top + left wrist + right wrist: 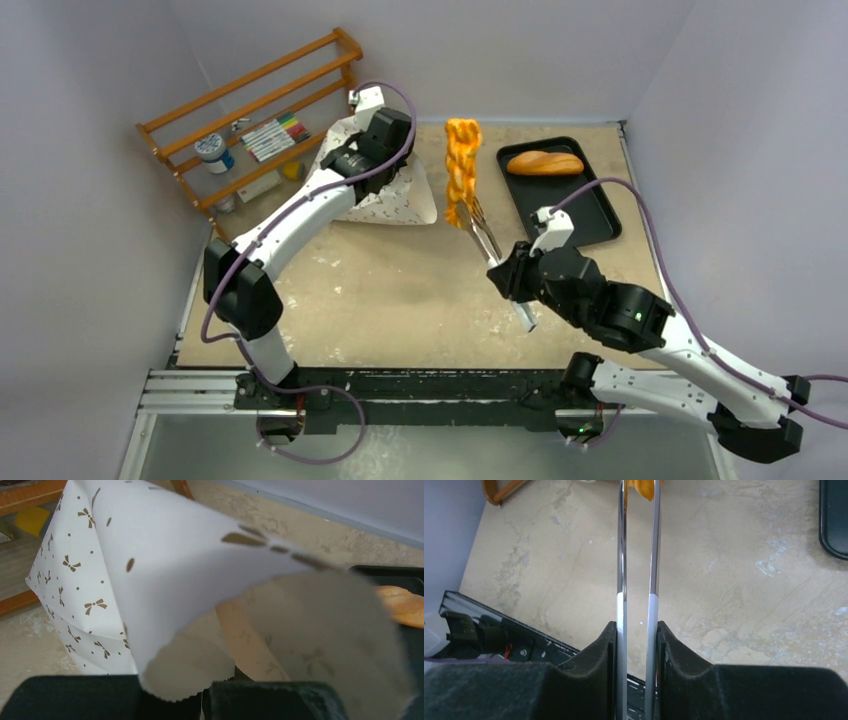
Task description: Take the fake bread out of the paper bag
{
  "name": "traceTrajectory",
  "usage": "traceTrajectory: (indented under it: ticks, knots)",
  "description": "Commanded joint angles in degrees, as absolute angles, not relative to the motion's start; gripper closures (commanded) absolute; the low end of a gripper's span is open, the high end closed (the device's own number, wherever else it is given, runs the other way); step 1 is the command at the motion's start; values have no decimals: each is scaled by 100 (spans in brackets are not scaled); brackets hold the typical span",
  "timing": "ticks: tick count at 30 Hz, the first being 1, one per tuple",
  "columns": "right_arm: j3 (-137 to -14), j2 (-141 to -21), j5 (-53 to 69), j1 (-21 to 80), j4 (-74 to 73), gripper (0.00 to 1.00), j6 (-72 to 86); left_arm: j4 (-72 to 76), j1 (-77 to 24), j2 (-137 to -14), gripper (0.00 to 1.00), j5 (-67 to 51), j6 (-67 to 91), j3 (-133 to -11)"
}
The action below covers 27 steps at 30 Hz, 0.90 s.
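No words, numbers or brand names can be read anywhere. The paper bag (75, 580) beside the wooden rack (250, 110) carries only small brown bows and dots, no letters. On the rack, the round tub (213, 152) and the pack of markers (270, 137) bear printing too small to make out.

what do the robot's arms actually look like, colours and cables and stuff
Both the left arm and right arm have white links joined by bulky black joints. A purple-grey cable loops along each. A small green light glows on the right arm's black housing. The fingers are thick black pads.
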State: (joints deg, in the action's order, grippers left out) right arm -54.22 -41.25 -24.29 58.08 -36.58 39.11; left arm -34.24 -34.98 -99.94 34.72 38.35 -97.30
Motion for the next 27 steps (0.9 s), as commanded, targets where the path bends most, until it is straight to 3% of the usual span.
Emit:
traceTrajectory:
  ticks: [1, 12, 27]
  knots:
    - [-5955, -4438, -3059, 5783, -3013, 100, 4194, -3030, -3366, -9606, 100, 3428, 3726, -9332]
    - [-6425, -5877, -3840, 5508, -2297, 100, 6015, -2659, -3366, -8432, 100, 3297, 3419, -8198]
    - [-5354, -6598, -2303, 2620, -617, 100, 7611, -2661, -3366, -7423, 100, 2739, 3437, -7521]
